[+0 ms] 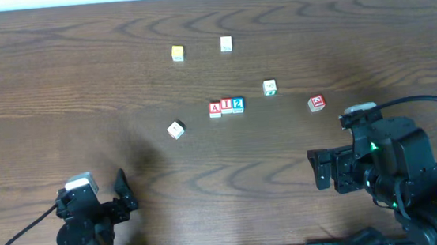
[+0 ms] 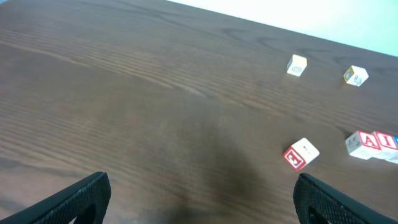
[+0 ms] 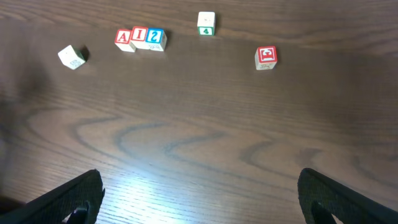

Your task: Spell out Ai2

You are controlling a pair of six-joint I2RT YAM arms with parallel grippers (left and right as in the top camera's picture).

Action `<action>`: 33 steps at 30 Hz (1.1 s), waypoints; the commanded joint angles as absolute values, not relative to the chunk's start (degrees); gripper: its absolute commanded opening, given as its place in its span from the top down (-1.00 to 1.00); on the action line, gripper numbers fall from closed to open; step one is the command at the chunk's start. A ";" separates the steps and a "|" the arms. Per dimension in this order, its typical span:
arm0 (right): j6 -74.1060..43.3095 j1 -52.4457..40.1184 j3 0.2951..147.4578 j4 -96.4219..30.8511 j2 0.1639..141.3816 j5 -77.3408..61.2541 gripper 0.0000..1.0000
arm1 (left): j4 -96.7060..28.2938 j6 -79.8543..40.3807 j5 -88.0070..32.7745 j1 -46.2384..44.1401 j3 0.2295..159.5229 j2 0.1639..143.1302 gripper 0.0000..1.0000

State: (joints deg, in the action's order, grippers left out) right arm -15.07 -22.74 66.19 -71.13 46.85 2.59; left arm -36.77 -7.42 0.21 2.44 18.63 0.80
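At the right edge of the left wrist view, the 2 cube (image 2: 394, 144) is cut off. Only a sliver of it shows, beside the I cube (image 2: 384, 142) and the A cube (image 2: 368, 142). Overhead, the three sit mid-frame, touching in a row that reads A, I, 2.

Around the row lie a red-marked cube (image 1: 316, 104) to the right, a green-marked cube (image 1: 269, 88) at the upper right and a tilted cube (image 1: 175, 129) at the lower left. A yellow cube (image 1: 178, 54) and a pale cube (image 1: 226, 44) lie higher up, their marks too small to read.

The left gripper (image 2: 200, 180) and the right gripper (image 3: 199, 175) both gape empty, well apart from the row.
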 commanded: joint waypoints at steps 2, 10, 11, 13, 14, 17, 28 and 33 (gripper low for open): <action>-15.81 -23.22 66.19 -71.22 46.76 3.20 -0.98 | -35.64 -6.85 -0.47 2.66 16.14 0.21 -0.91; -15.81 -23.22 66.19 -71.22 46.76 3.20 -0.98 | -35.64 -6.85 -0.45 2.63 12.08 0.23 -0.90; -15.81 -23.22 66.19 -71.22 46.76 3.20 -0.98 | -35.51 -6.83 -0.45 2.63 11.40 0.23 -0.91; -15.81 -23.22 66.19 -71.22 46.76 3.20 -0.99 | -35.16 -6.85 -0.45 2.63 10.37 0.23 -0.90; -15.81 -23.22 66.19 -71.22 46.76 3.20 -0.99 | -34.89 -6.85 -0.47 2.63 9.65 0.23 -0.91; -15.81 -23.22 66.19 -71.22 46.76 3.20 -0.99 | -34.65 -6.79 -0.38 2.61 8.80 0.36 -0.91; -15.79 -23.22 66.19 -71.22 46.76 3.20 -0.98 | -34.70 -5.76 0.54 2.61 8.80 0.36 -0.91; -15.81 -23.22 66.19 -71.22 46.76 3.20 -0.99 | -34.68 -5.76 0.54 2.61 8.80 0.36 -0.91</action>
State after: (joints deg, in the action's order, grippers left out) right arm -15.07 -22.74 66.19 -71.13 46.85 2.61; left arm -34.87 -6.98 0.01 2.48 9.23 0.73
